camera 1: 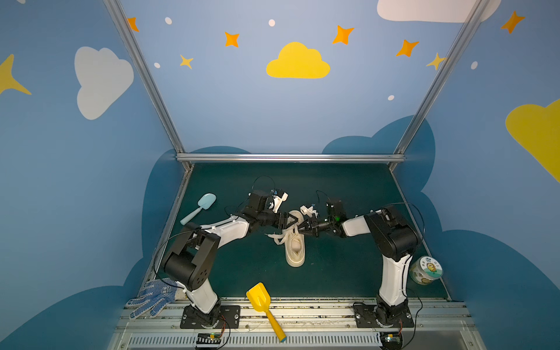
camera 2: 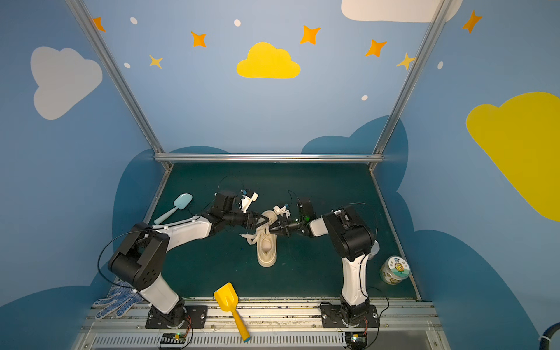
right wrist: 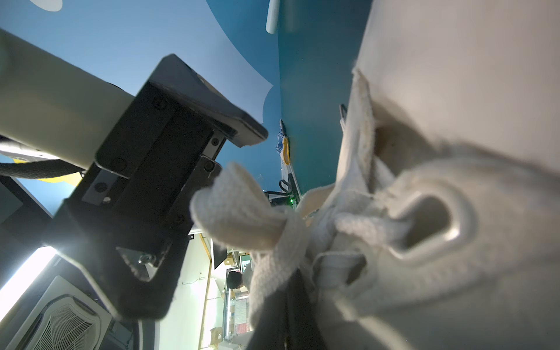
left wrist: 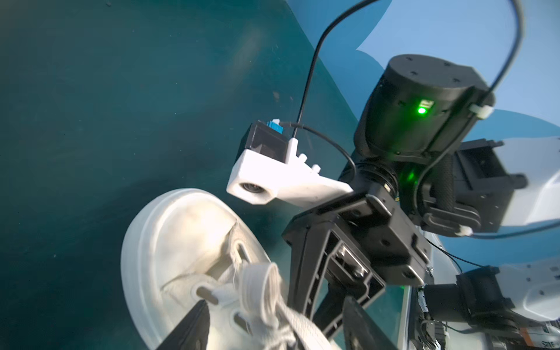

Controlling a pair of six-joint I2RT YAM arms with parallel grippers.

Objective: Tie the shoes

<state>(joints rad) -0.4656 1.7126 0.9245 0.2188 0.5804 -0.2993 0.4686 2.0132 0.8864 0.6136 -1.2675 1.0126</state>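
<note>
The cream shoe (camera 1: pixel 294 247) (camera 2: pixel 266 251) lies mid-mat in both top views, toe toward the back wall, its laces (camera 1: pixel 276 238) spilling off its left side. My left gripper (camera 1: pixel 291 220) (left wrist: pixel 272 328) is open over the shoe's lacing. In the left wrist view its dark fingers (left wrist: pixel 191 325) stand on either side of a raised lace loop (left wrist: pixel 263 288) without pinching it. My right gripper (camera 1: pixel 303 229) (right wrist: pixel 288 303) reaches in from the right and is shut on a lace strand (right wrist: pixel 266 272) beside the knot (right wrist: pixel 321 224). The two grippers almost touch.
A yellow toy shovel (camera 1: pixel 263 304) lies at the front edge. A light-blue spoon (camera 1: pixel 200 207) lies back left, a blue-dotted glove (camera 1: pixel 151 298) front left, and a labelled jar (camera 1: pixel 425 270) front right. Metal rails (camera 1: pixel 291 157) frame the green mat (camera 1: pixel 339 272).
</note>
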